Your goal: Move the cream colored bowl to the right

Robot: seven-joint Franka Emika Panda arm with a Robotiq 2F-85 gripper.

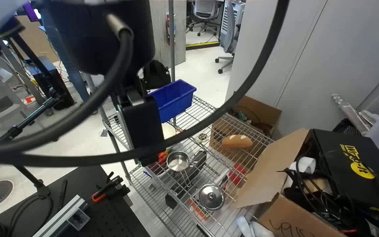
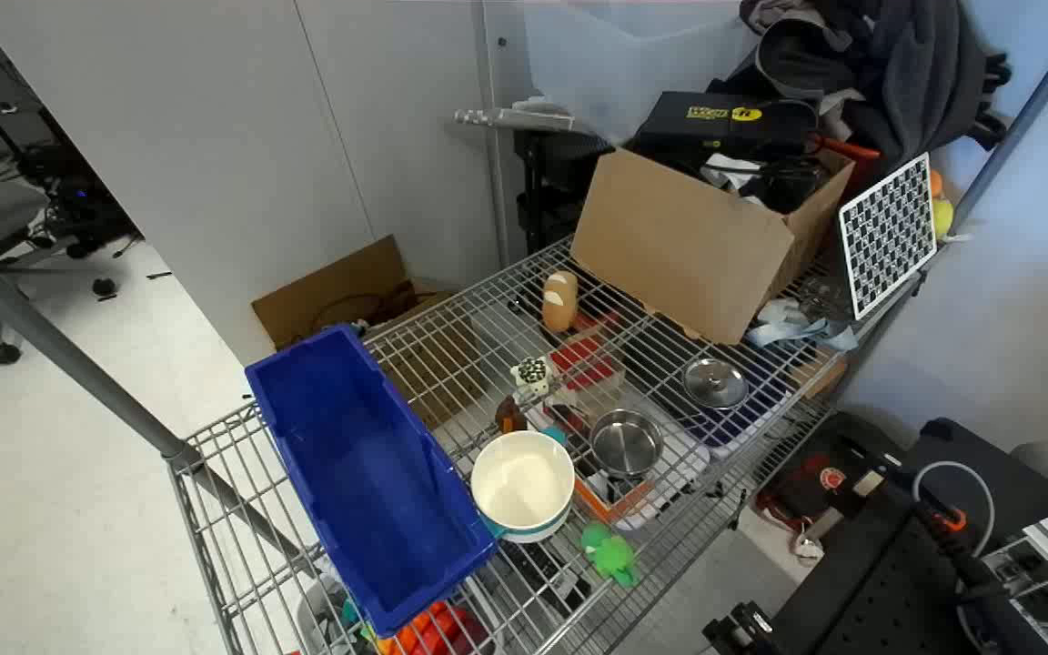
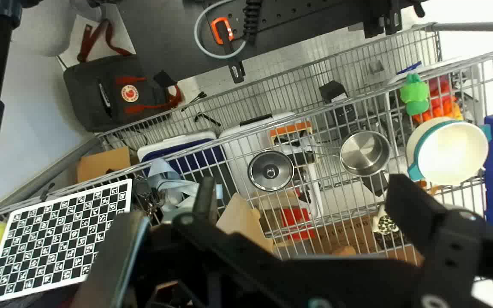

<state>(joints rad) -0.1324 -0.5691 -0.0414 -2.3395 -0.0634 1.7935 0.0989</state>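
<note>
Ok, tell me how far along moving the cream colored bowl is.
Done: nothing for certain; the cream colored bowl stands beside the blue bin, its starting place unshown. In hand: nothing; the claw is open and not touching the bowl. Left: probably grasping it and moving it right.

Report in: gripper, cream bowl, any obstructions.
Gripper open. Cream colored bowl ungrasped, beside blue bin. Steel pot close by, possibly in the way.
</note>
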